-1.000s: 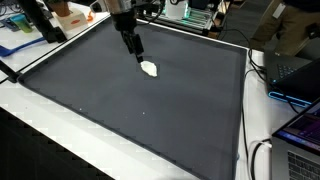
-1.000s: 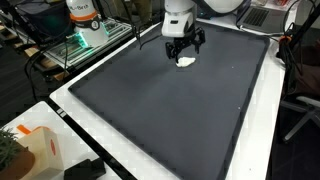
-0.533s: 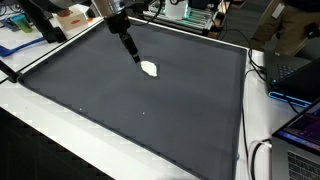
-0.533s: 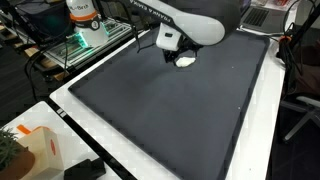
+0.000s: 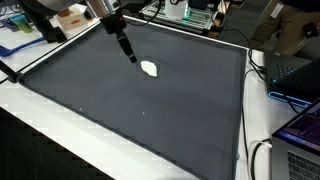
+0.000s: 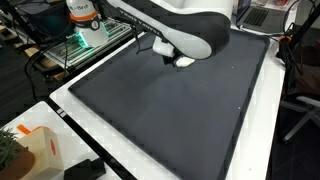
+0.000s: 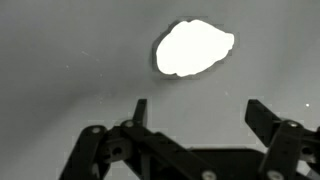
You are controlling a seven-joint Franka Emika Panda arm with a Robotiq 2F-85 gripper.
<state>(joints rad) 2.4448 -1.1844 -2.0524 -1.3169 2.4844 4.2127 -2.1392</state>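
The gripper [image 7: 197, 108] hangs above the dark mat [image 7: 60, 60], jaws spread wide, so it holds nothing. Just past it the white lump [image 7: 195, 48] lies flat on the mat, touching nothing else. A second ago the gripper was beside the lump too; it has moved only slightly, and the lump stayed put

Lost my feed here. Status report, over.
Claw open, empty. White lump on mat, just ahead of claw, not touching. Nothing between them.

Both exterior views overlook the mat [image 5: 150, 110], perhaps from opposite sides.
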